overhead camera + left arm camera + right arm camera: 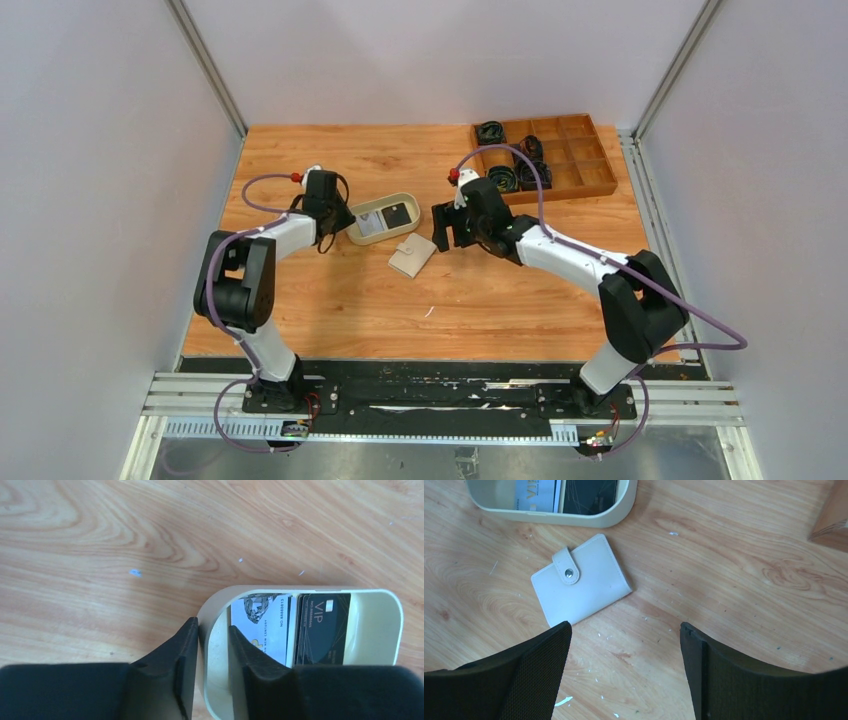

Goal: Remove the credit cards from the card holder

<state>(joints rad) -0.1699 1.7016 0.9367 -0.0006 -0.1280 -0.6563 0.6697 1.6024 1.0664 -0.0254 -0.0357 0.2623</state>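
The cream card holder [412, 256] lies snapped shut on the table, just in front of the oval beige tray [385, 198]. In the right wrist view the card holder [581, 580] sits a little beyond and left of my open right gripper [625, 625], which has nothing in it. Two credit cards lie flat in the tray [380, 630]: a white one [265, 625] and a black one [325, 630]. My left gripper [212, 625] straddles the tray's left end wall with narrow jaws. The outer finger touches the wall, while a gap shows beside the inner finger.
A brown wooden compartment box [545, 155] with dark coiled items stands at the back right, behind the right arm; its corner [831, 530] shows in the right wrist view. Small white flecks dot the wood near the card holder.
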